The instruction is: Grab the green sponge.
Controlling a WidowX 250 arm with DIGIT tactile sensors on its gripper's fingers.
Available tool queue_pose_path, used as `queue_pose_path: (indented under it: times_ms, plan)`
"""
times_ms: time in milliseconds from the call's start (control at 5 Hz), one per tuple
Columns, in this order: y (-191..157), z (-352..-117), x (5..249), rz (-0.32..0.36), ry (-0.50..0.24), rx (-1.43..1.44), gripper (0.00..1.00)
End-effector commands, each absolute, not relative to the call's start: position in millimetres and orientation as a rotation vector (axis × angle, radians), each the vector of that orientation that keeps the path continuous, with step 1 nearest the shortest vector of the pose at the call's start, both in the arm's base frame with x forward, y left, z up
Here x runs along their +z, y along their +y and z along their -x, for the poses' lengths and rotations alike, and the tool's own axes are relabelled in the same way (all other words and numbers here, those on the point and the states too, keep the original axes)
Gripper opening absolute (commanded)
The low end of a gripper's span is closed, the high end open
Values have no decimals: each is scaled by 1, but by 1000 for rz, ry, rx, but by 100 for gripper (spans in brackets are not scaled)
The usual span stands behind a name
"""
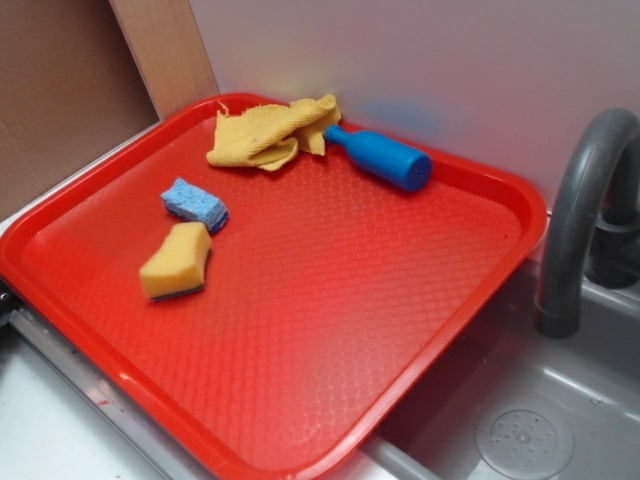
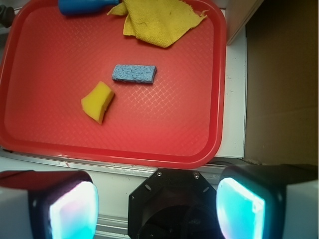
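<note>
Gripper: my gripper [image 2: 157, 204] is showing only in the wrist view, its two glowing pads [image 2: 75, 211] standing spread wide apart at the bottom edge and pinching nothing; it is hanging off the tray's near rim, well apart from everything on it.

Green sponge: the sponge [image 1: 177, 261] is lying flat on the tray, on its left part in the exterior view, its yellow-orange foam facing up and a thin dark layer showing along its lower edge; in the wrist view [image 2: 97, 101] it is sitting left of centre.

Blue sponge: the blue sponge [image 1: 195, 203] is lying just beside the green one, toward the wall; the exterior view is not showing whether the two are touching, while the wrist view [image 2: 134, 73] is showing a narrow gap.

Cloth: the yellow cloth [image 1: 272, 133] is lying crumpled at the tray's far edge.

Bottle: the blue bottle [image 1: 383, 157] is lying on its side, its neck touching the cloth.

Tray: the red tray [image 1: 330, 330] is carrying all four items.

Sink: a grey sink [image 1: 530, 420] with a dark faucet [image 1: 585, 210] is sitting just beside the tray.
</note>
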State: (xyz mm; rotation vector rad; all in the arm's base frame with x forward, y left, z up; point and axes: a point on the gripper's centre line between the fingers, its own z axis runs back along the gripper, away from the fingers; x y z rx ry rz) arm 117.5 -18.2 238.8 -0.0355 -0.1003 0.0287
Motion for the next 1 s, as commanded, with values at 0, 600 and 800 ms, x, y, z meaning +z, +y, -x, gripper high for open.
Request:
queue_pose_path:
  times_ms: [0,600,800]
  plan:
    - [-18,-117,239,36,-100,29,100]
    - [-52,-128,246,137,-53,139,100]
    - [-69,-150,226,188,0,279,100]
